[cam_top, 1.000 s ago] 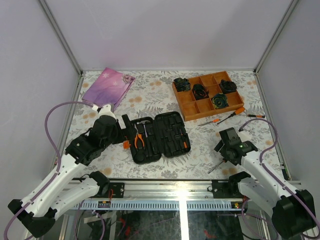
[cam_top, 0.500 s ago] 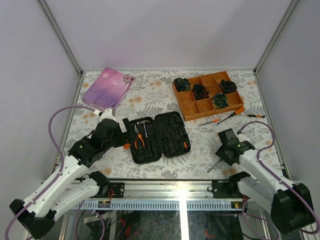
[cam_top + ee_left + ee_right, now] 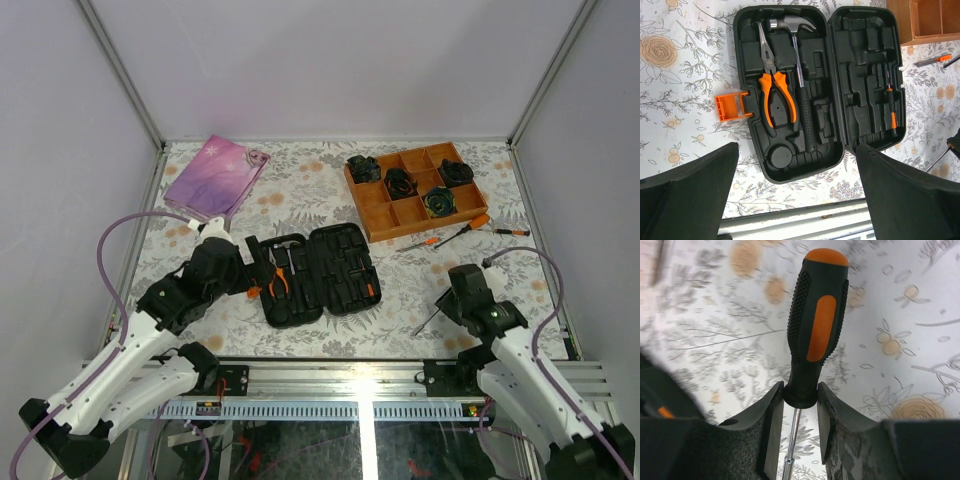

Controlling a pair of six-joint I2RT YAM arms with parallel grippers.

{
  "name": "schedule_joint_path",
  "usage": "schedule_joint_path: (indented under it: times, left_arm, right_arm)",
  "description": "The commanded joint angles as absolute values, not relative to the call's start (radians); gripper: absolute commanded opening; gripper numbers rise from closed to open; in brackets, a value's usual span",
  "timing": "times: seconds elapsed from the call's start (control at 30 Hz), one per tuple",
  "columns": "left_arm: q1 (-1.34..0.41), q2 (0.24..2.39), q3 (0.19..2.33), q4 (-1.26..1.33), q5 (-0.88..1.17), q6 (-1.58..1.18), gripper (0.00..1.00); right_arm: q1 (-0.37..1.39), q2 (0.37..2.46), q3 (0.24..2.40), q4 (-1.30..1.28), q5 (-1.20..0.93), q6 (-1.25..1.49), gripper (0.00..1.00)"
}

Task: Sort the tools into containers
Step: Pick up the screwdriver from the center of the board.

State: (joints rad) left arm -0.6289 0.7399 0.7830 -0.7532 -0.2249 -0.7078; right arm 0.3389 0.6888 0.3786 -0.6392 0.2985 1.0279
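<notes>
Screwdriver (image 3: 817,325): near the right front of the table (image 3: 400,290), well apart from the case (image 3: 340,265). It sits in the right gripper (image 3: 800,390). Both fingers (image 3: 771,415) press the collar at the bottom of the handle, one on each side, so I read this as a grasp. The handle runs away from the wrist and the shaft passes back between the fingers. Gripping low on the handle probably keeps the thick grip free to drop into a slot. Cannot tell whether the tip rests on the table.

Case: lies open flat at front centre, with both moulded halves facing up, ready for loading. The left half holds pliers (image 3: 774,95) and a hammer (image 3: 799,90). The right half holds one slim driver (image 3: 892,117), and the other slots look vacant.

Left gripper (image 3: 796,150): hangs over the case with its jaws spread wide and nothing between them. Likely it is waiting or watching, not working.

Three loose tools (image 3: 465,228) lie just in front of the tray (image 3: 415,215), so sorting is early to midway. Next step, by judgement: carry the screwdriver left to a matching slot. The risk is that it twists in this narrow grip.
</notes>
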Motion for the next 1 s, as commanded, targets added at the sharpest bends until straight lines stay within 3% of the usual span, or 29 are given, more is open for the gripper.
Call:
schedule_joint_path:
  times: [0.0, 0.17, 0.4, 0.7, 0.97]
  left_arm:
    - [-0.635, 0.723, 0.784, -0.688, -0.236, -0.694, 1.00]
    - [-0.634, 0.713, 0.794, -0.674, -0.227, -0.688, 1.00]
    - [-0.634, 0.695, 0.812, -0.622, -0.176, -0.654, 1.00]
    - [-0.635, 0.655, 0.841, -0.571, -0.115, -0.612, 1.00]
    - [-0.635, 0.619, 0.847, -0.572, -0.072, -0.586, 1.00]
  right_arm:
    - [0.335, 0.551, 0.404, -0.557, 0.258, 0.896, 0.15]
    - [0.335, 0.459, 0.395, -0.330, 0.022, 0.679, 0.01]
    - [0.347, 0.629, 0.348, 0.127, -0.376, 0.682, 0.00]
    - [0.806, 0.910, 0.415, 0.439, -0.164, 0.437, 0.00]
    - [0.988, 1.148, 0.580, 0.434, -0.117, 0.199, 0.00]
